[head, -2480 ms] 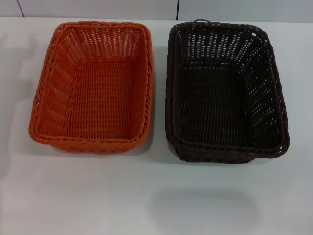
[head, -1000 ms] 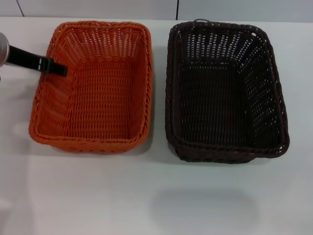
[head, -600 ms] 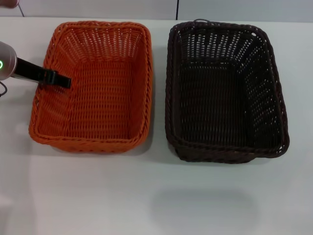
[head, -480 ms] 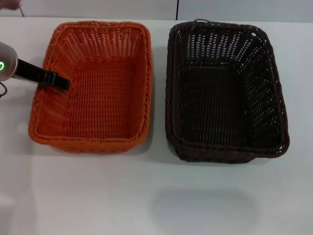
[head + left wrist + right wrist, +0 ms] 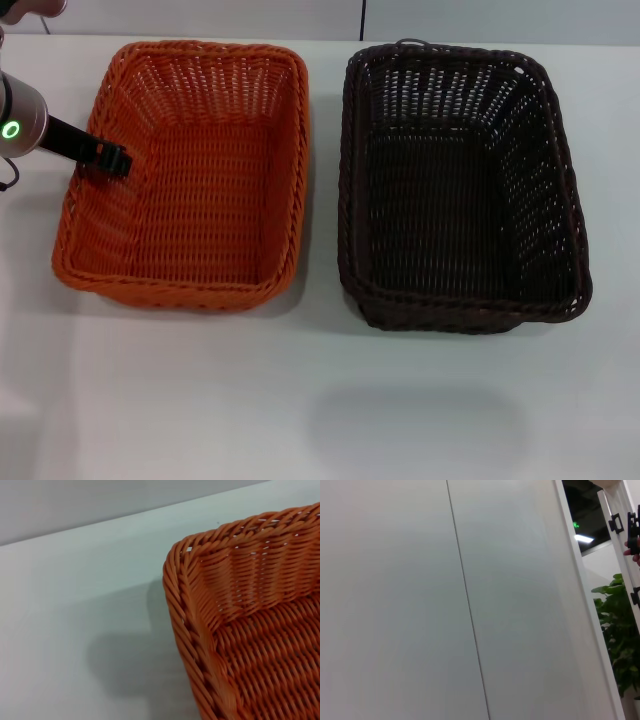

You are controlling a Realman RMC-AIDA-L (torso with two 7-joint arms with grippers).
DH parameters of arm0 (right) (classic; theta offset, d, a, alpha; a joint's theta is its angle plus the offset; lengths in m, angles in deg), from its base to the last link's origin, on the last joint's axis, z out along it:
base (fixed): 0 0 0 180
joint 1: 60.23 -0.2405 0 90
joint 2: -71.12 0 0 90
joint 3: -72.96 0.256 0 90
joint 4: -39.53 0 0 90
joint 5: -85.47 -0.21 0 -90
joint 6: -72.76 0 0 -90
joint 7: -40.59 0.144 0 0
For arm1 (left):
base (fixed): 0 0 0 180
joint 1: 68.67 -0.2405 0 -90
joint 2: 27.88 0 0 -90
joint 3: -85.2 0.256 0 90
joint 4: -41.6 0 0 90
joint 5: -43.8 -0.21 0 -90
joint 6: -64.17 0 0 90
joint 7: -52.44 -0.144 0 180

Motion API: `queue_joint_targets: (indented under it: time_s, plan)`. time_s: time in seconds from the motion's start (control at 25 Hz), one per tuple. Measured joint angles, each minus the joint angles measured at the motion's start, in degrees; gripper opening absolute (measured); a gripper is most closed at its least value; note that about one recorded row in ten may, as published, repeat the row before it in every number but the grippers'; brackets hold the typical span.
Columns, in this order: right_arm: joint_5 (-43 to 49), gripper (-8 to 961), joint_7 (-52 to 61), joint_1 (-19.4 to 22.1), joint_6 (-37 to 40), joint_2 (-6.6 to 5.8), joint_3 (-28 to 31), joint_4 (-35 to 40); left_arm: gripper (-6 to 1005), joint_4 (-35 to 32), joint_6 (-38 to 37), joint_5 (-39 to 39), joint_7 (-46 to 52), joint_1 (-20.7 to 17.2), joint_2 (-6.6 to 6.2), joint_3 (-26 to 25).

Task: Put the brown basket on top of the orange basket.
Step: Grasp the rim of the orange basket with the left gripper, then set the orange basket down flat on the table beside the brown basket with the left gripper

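The orange basket [image 5: 190, 170] sits on the left of the white table [image 5: 320, 400], and the brown basket [image 5: 460, 185] stands to its right, a narrow gap between them. Both are empty. My left gripper [image 5: 112, 158] reaches in from the left edge and is closing on the orange basket's left rim, with its black tip just inside the wall. In the left wrist view a corner of the orange basket [image 5: 240, 630] fills the right part of the frame, with no fingers showing. My right gripper is out of view, and its wrist camera faces a wall.
A pale wall panel [image 5: 200, 15] runs behind the table's back edge. The right wrist view shows wall panels [image 5: 445, 600] and a green plant [image 5: 620, 630] far off.
My left arm came in from the left and reached the orange basket's left rim. It then drew back slightly, and the basket's near-left corner shifted left. The brown basket stayed put.
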Motion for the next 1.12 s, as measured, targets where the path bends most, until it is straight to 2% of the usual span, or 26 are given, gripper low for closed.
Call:
queue_joint_targets:
  time_s: [0.2, 0.32, 0.44, 0.6, 0.72, 0.8, 0.96, 1.12]
  plan:
    - [0.0, 810, 0.0, -0.04, 0.0, 0.0, 0.1, 0.0, 376, -0.33, -0.1, 0.35, -2.09, 0.09, -0.05, 0.0]
    - [0.0, 810, 0.0, -0.26, 0.0, -0.01, 0.18, 0.0, 302, -1.48, 0.51, 1.25, -7.62, 1.2, -0.24, -1.29]
    - [0.0, 810, 0.0, -0.31, -0.05, -0.03, 0.19, 0.0, 286, -1.57, 2.83, 4.77, -19.61, 3.74, -0.32, -5.29]
    - [-0.01, 810, 0.0, -0.01, -0.66, -0.06, 0.16, 0.03, 266, -1.6, 2.73, 5.09, -24.49, 5.35, -0.28, -6.24]
    - [-0.01, 810, 0.0, 0.09, -0.84, -0.13, 0.39, 0.02, 252, -1.04, 1.98, 3.24, -35.25, 10.48, -0.27, -8.35]
    - [-0.01, 810, 0.0, 0.1, -0.86, -0.16, 0.38, 0.0, 241, -0.75, 2.16, 1.83, -38.94, 12.79, -0.33, -10.37]
    - [-0.01, 810, 0.0, 0.26, -0.88, -0.17, 0.39, 0.0, 221, -0.04, 2.27, 0.13, -43.99, 15.03, -0.34, -11.37]
    - [-0.01, 809, 0.0, 0.58, -0.89, -0.18, 0.33, 0.0, 202, 1.66, 3.4, 0.63, -54.99, 16.84, 0.01, -9.94]
